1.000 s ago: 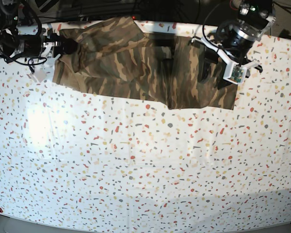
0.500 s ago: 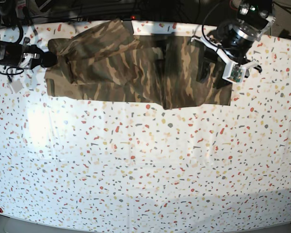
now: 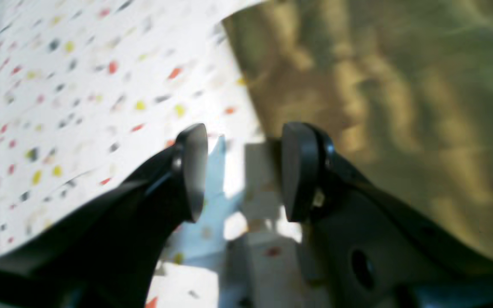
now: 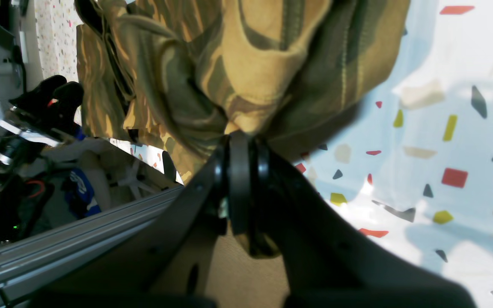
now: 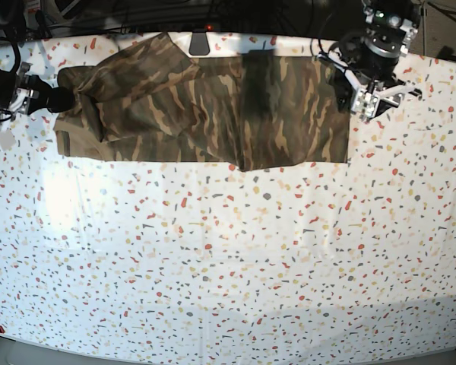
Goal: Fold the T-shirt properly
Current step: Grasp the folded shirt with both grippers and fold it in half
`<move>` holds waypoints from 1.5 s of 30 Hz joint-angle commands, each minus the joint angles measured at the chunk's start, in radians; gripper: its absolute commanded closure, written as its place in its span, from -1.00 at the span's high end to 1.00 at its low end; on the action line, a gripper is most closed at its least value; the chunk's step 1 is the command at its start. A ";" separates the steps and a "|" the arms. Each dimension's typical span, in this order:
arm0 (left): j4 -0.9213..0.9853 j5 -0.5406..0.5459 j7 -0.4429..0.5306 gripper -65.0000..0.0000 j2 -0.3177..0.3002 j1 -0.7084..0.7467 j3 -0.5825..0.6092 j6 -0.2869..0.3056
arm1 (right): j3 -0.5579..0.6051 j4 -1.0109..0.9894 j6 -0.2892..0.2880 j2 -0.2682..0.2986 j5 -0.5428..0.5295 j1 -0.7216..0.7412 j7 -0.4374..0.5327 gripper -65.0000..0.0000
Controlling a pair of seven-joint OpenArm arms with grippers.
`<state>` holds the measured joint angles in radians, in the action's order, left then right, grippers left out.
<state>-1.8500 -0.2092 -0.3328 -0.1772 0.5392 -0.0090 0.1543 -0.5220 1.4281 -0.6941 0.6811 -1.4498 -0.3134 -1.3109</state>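
Camouflage T-shirt (image 5: 205,106) stretched along the far edge of the speckled tabletop (image 5: 228,251), pinched at one end.

In the base view, at 9 o'clock of the shirt, the right gripper (image 5: 61,101) has its jaws closed on a bunched corner of cloth; the arm behind it is cut off by the frame edge. The right wrist view shows soft olive, tan and brown fabric gathered into folds and squeezed between the black pads (image 4: 240,179). The shirt lies rumpled on that side and flatter toward 3 o'clock, with a dark shadow band across its middle. There the left gripper (image 5: 370,95) sits just beside the shirt's edge, its rounded black jaws standing apart and empty in a blurred left wrist view.
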 commanded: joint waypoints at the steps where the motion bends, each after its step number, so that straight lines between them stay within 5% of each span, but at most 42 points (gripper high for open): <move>1: 0.010 0.000 0.019 -0.16 -0.004 -0.007 -0.008 -0.005 | -0.011 0.029 -0.004 0.025 -0.034 0.008 0.008 -1.00; 10: 0.135 0.141 0.019 -0.16 -0.003 -0.080 -0.001 0.112 | -0.001 0.200 -0.004 0.006 -0.034 0.009 0.010 -1.00; 26: 0.135 0.140 0.012 -0.16 -0.003 -0.116 0.277 0.101 | 0.021 0.290 -0.004 -0.288 -0.034 0.212 0.007 -1.00; 34: 0.135 0.140 0.012 -0.16 -0.003 -0.139 0.299 0.081 | 0.299 0.290 -0.004 -0.365 0.064 0.275 0.012 -1.00; 45: 0.135 0.169 0.012 -0.16 -0.003 -0.146 0.299 0.081 | 0.580 0.289 -0.004 -0.584 0.391 0.349 0.058 -1.00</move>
<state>-1.7050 -0.0467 -0.3244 -0.1806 0.3935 0.2878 0.2321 0.0624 1.7023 -0.6933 0.0967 -1.0302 0.0174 -1.2732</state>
